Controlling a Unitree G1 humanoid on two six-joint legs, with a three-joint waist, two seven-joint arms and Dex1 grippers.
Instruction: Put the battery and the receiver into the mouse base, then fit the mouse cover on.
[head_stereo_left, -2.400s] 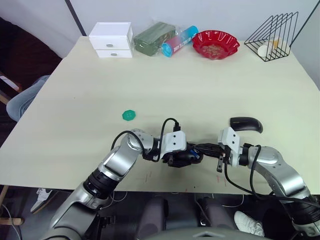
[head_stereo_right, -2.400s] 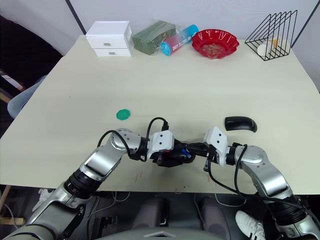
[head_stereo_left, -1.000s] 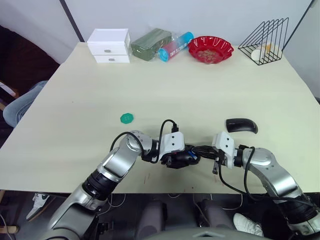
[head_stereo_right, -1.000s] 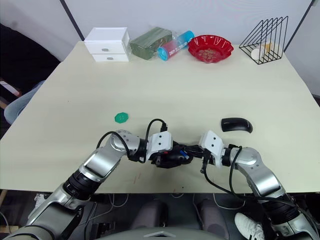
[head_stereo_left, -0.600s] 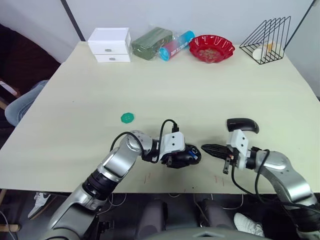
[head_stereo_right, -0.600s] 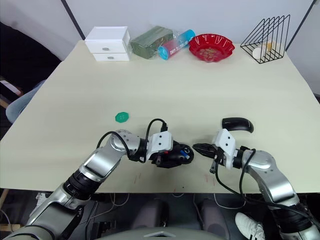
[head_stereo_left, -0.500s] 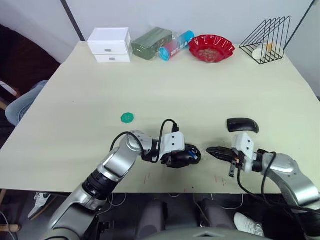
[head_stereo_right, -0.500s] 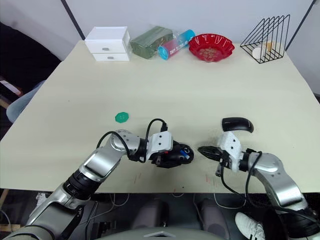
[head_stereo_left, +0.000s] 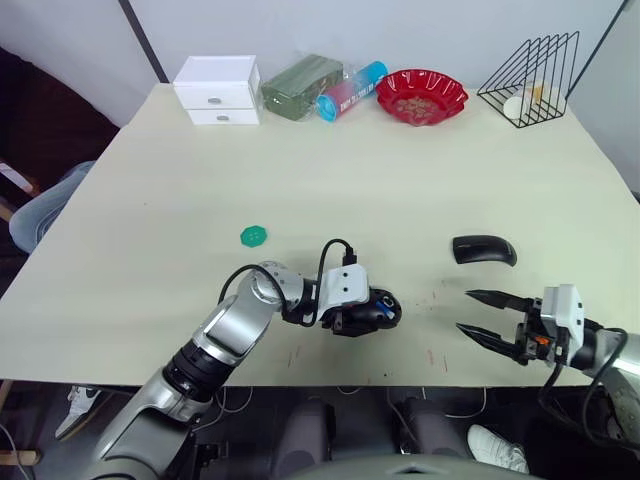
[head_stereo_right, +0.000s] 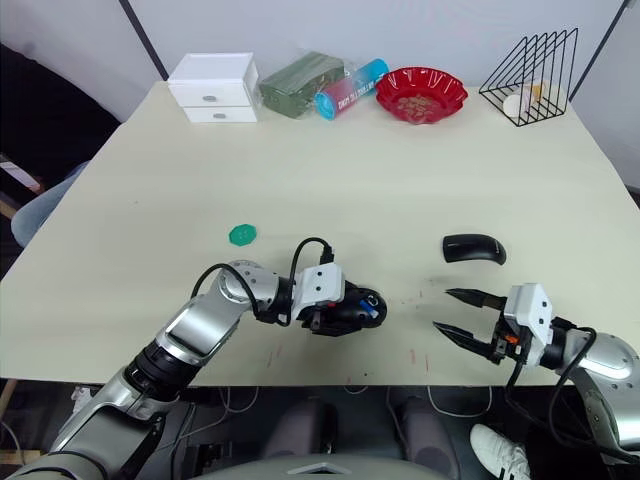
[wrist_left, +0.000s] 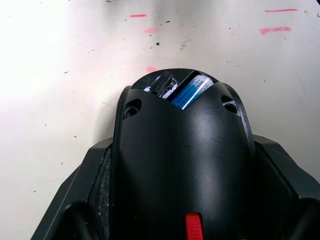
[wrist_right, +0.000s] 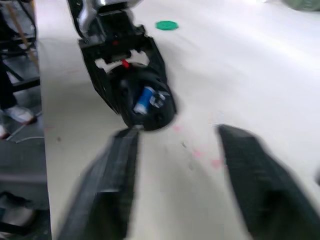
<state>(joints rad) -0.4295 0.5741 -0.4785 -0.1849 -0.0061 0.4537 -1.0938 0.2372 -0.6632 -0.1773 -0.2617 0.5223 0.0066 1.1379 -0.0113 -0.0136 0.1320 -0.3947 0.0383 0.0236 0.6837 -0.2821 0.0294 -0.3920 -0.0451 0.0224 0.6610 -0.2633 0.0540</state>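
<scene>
The black mouse base (head_stereo_left: 368, 311) rests on the table near the front edge, and my left gripper (head_stereo_left: 360, 313) is shut on its sides. Inside the shell lies the battery (wrist_left: 192, 89), blue and white, with a red part (wrist_left: 192, 220) further back. The receiver is too small to tell apart. My right gripper (head_stereo_left: 478, 314) hovers to the right of the base, clear of it, its fingers (wrist_right: 112, 170) spread open and empty. The glossy mouse cover (head_stereo_left: 484, 250) lies on the table just beyond the right gripper.
A green disc (head_stereo_left: 254, 235) lies left of the base. Along the far edge stand a white drawer box (head_stereo_left: 218, 88), a green pack (head_stereo_left: 303, 78), a blue and pink tube (head_stereo_left: 350, 87), a red bowl (head_stereo_left: 420, 94) and a wire rack (head_stereo_left: 528, 80).
My right gripper has pulled back from the mouse base to the right and opened its fingers. The left gripper and the base have stayed in place.
</scene>
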